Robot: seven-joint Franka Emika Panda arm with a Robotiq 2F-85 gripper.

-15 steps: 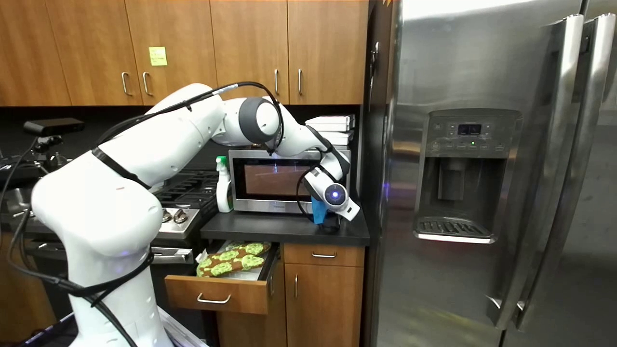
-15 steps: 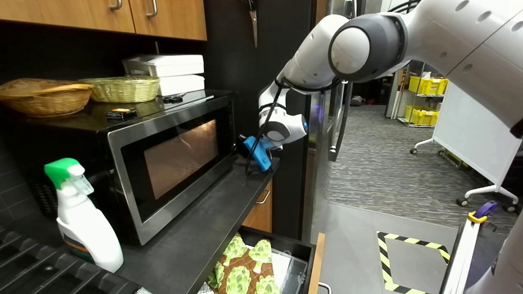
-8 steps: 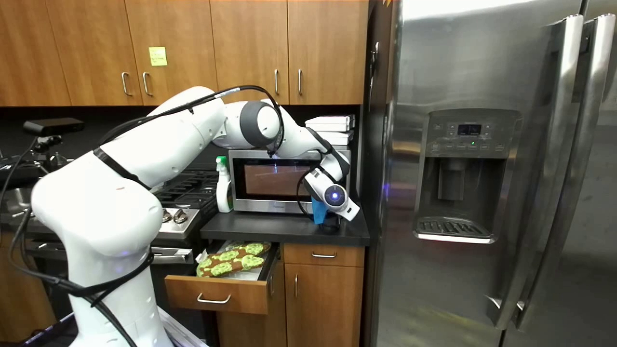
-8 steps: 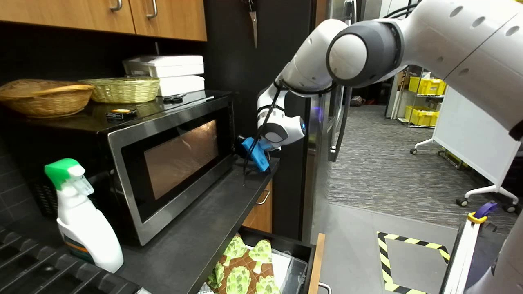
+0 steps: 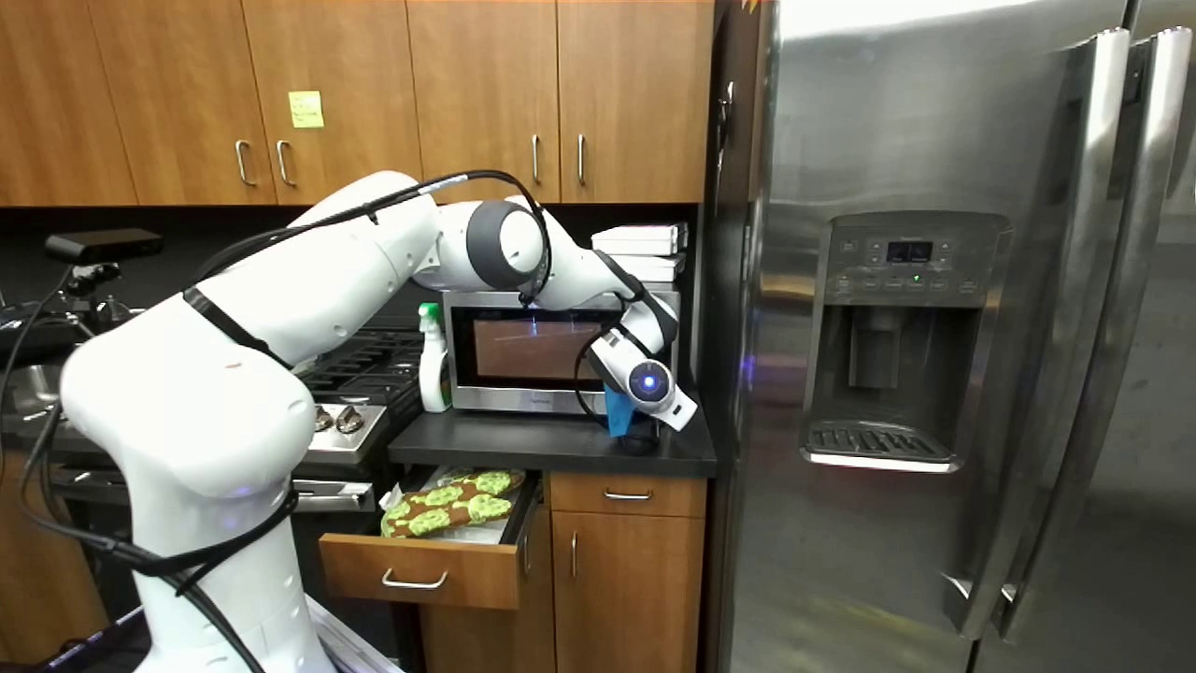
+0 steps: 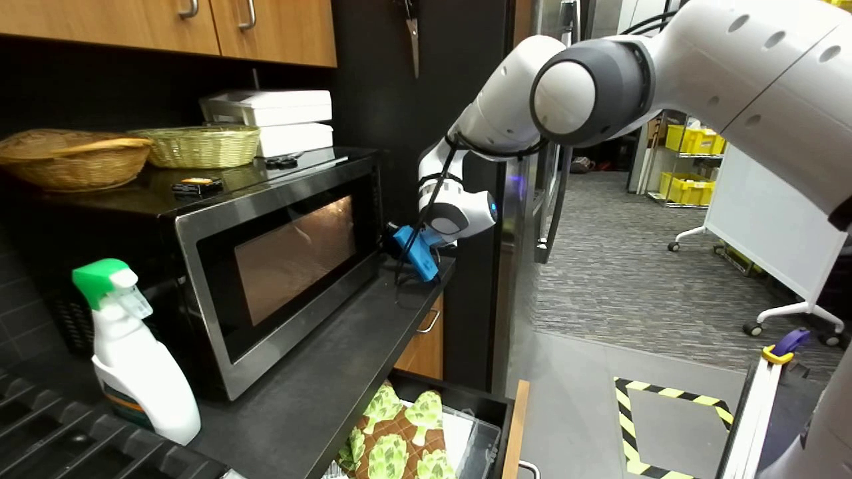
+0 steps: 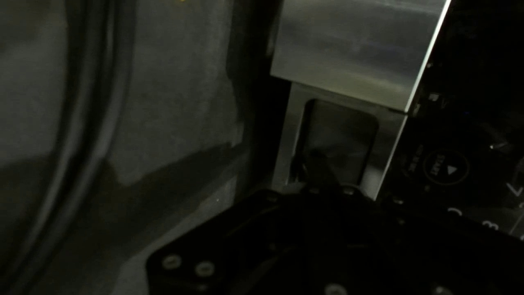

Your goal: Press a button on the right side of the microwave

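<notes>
The steel microwave (image 5: 495, 400) stands on the counter with its door shut; it also shows in an exterior view (image 6: 299, 326). In the wrist view its dark control panel has a START button (image 7: 445, 167). Beside the panel is a steel strip with a dark recessed rectangular button (image 7: 348, 131). My gripper (image 7: 317, 159) is shut and empty, its dark fingertips over the lower part of this rectangle. I cannot tell whether they touch it. In an exterior view the gripper (image 6: 391, 233) is at the microwave's lower right corner, partly hidden behind the blue wrist piece (image 6: 418, 253).
A dark side wall (image 6: 459, 293) and the refrigerator (image 5: 869, 561) stand close on the right. The drawer (image 5: 420, 570) below the counter (image 5: 523, 435) is open. A spray bottle (image 5: 433, 365) stands left of the microwave. Baskets (image 6: 203, 146) and white boxes (image 6: 286, 110) sit on top.
The arm's elbow and forearm have sunk a little. The wrist has moved slightly down and toward the microwave. The last half second shows very little movement.
</notes>
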